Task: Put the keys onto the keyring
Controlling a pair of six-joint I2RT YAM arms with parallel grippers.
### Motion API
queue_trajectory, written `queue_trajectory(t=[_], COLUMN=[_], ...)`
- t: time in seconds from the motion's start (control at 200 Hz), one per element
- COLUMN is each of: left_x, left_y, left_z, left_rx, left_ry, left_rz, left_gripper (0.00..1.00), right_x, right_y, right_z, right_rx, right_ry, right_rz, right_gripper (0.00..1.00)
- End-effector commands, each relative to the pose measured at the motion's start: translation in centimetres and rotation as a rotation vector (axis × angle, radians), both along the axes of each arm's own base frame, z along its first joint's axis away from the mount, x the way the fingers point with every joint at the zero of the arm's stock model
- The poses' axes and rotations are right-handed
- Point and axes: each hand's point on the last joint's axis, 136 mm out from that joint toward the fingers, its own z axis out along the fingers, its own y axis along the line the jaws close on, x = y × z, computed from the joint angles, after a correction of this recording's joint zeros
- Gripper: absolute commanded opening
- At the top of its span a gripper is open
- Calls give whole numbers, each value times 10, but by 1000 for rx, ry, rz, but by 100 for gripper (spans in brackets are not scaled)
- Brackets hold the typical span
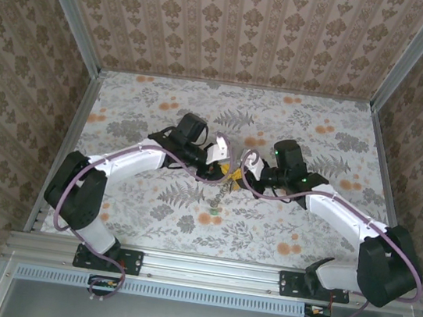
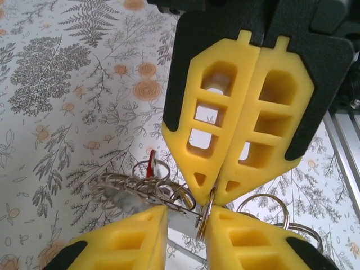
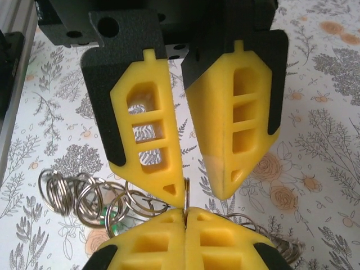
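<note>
Over the middle of the table my two grippers meet tip to tip. My right gripper (image 3: 185, 216) is shut on the thin metal keyring (image 3: 185, 194), held edge-on and upright. In the left wrist view the right gripper (image 2: 212, 197) pinches the keyring (image 2: 207, 216) at its tip. My left gripper (image 2: 185, 216) stands open with a narrow gap, and the keyring lies against one of its fingers (image 3: 169, 185). Below hang the keys on small linked rings: a red head (image 2: 150, 163) and a green head (image 3: 115, 222). From above, the keys (image 1: 219, 199) dangle under both grippers (image 1: 230, 174).
A bunch of small silver rings (image 3: 84, 194) trails to the side of the fingers, and another ring (image 2: 264, 205) shows behind my right finger. The aluminium rail (image 1: 212, 269) runs along the near edge. Patterned walls (image 1: 20, 61) close in the table's sides and back.
</note>
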Motion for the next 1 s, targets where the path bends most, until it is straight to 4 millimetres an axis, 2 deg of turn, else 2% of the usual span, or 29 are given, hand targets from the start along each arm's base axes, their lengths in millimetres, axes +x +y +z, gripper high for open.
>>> queue_trajectory(t=[0.0, 0.16, 0.24, 0.295, 0.445, 0.595, 0.725, 0.995], left_x=[-1, -5, -8, -11, -11, -12, -16, -19], left_y=[3, 1, -1, -3, -3, -6, -10, -12], left_z=[-6, -6, -4, -2, 1, 20, 31, 38], left_rx=[64, 74, 58, 44, 7, -119, -172, -226], left_ry=[-33, -29, -19, -6, 13, 29, 43, 57], left_rz=[-12, -40, -57, -68, -57, -55, -79, -92], left_gripper=[24, 23, 13, 0, 0, 0, 0, 0], right_x=[-1, -4, -5, -4, -4, -2, -4, 4], right_y=[16, 19, 21, 21, 17, 12, 12, 2], right_z=[35, 43, 46, 45, 39, 24, 16, 9], right_rx=[43, 54, 63, 66, 59, 113, 160, 206], right_ry=[-100, -121, -131, -137, -145, -106, -52, -22], right_rz=[78, 92, 103, 102, 78, 41, 56, 43], right_gripper=[0, 0, 0, 0, 0, 11, 14, 17])
